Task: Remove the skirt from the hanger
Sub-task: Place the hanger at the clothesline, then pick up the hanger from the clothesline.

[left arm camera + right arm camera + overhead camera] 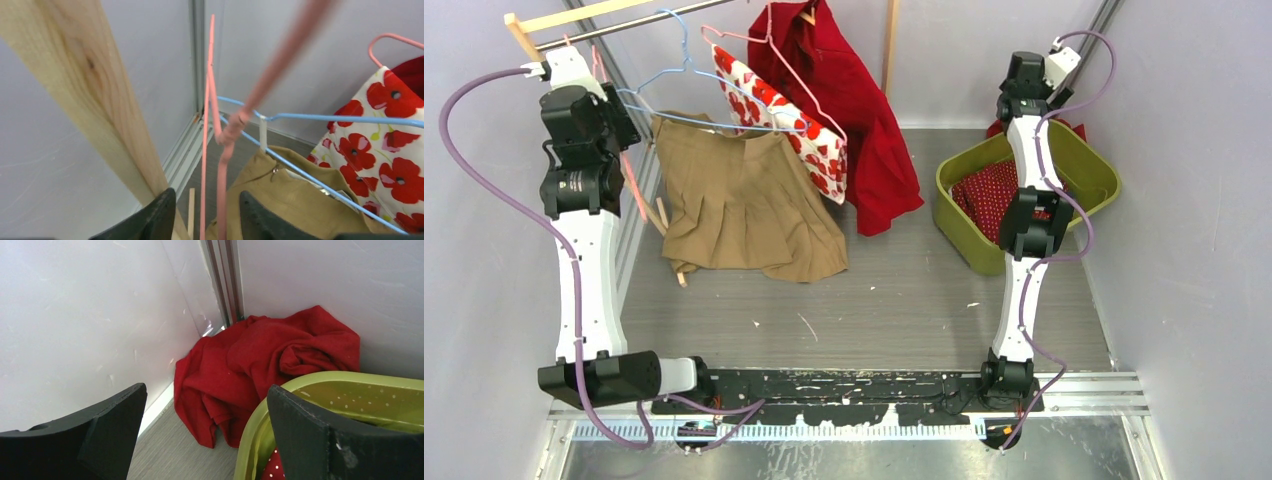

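Observation:
A tan pleated skirt (744,200) hangs from a blue wire hanger (674,85) on the rail, with its hem spread on the floor. The left wrist view shows its waistband (280,195) looped over the blue hanger (340,119). My left gripper (619,120) is up at the rail's left end. Its jaws (206,197) stand open around the bare pink hanger (222,150), and neither finger presses on the wire. My right gripper (206,390) hangs wide open and empty over the far right corner, above the basket's rim.
A poppy-print garment (784,110) on a pink hanger and a red dress (854,90) hang right of the skirt. A wooden post (85,85) stands just left of my left fingers. The green basket (944,185) holds red dotted cloth (984,190). Red cloth (260,355) lies behind it.

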You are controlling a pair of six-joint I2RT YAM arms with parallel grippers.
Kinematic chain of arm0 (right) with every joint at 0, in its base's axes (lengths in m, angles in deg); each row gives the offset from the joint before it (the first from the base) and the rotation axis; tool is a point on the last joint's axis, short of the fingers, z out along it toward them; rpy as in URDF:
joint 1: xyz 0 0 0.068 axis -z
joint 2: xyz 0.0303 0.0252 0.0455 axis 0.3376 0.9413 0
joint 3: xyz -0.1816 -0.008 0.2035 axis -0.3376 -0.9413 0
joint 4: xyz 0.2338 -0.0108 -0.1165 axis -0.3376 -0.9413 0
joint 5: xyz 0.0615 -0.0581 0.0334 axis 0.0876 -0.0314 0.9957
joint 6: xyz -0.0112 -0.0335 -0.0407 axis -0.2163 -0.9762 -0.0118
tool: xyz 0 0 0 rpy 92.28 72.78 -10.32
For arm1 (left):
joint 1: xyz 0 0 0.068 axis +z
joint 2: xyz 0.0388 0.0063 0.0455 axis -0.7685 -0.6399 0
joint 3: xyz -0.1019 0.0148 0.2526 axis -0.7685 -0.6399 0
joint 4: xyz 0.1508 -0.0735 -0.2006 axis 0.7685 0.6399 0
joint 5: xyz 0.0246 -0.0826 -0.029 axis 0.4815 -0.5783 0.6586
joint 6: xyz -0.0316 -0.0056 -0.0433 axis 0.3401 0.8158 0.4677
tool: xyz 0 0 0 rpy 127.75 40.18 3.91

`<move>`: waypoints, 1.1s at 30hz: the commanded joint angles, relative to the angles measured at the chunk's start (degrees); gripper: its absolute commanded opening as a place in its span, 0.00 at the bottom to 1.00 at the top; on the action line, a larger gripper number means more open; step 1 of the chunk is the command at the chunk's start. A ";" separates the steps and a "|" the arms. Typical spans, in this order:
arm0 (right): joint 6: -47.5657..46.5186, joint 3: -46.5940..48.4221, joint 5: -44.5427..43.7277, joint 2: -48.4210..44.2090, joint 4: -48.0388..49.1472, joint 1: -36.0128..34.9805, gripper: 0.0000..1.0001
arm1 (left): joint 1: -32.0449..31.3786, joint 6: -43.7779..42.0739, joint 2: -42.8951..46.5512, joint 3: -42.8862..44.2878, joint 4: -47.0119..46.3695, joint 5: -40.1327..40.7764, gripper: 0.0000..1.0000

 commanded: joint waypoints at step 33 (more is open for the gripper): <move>-1.20 -13.65 2.53 -18.65 3.99 -1.54 0.96 | -1.31 14.01 16.15 1.60 3.04 -30.40 0.99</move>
